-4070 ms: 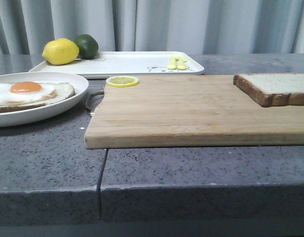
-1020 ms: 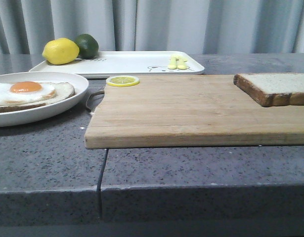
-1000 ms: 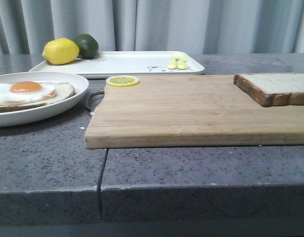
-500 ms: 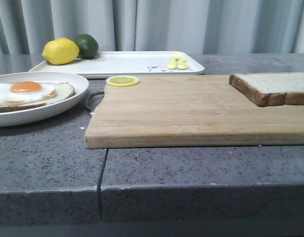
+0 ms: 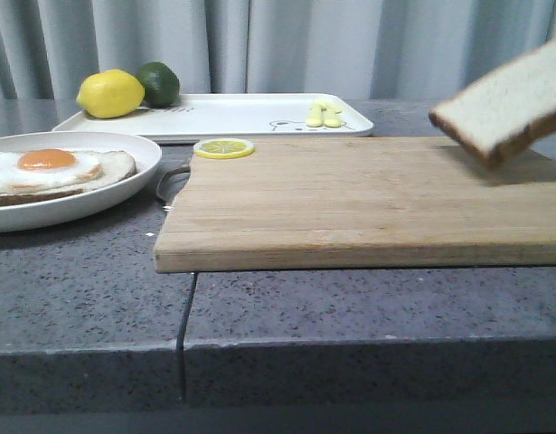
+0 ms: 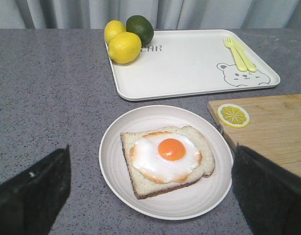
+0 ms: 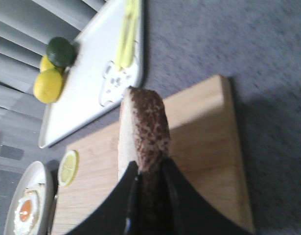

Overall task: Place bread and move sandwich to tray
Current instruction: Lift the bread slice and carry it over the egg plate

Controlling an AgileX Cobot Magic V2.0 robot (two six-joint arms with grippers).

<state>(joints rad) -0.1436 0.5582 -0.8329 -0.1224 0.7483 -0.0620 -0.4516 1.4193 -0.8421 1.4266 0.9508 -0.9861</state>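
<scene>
Bread (image 5: 505, 104) hanging tilted above the cutting board (image 5: 350, 199), pinched edge-on in right gripper (image 7: 149, 188). Next, carrying across onto sandwich (image 6: 166, 157) on plate (image 6: 113, 161); left gripper (image 6: 150, 196) spread wide, empty.

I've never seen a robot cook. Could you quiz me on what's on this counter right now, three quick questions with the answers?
1. True or false: the bread lies flat on the cutting board.
2. What rests on the round plate? A) a lemon B) the sandwich with its fried egg C) a fork
3. Fill in: the right gripper is shut on the ____.

Key
1. False: it is lifted and tilted above the board.
2. B
3. bread
</scene>
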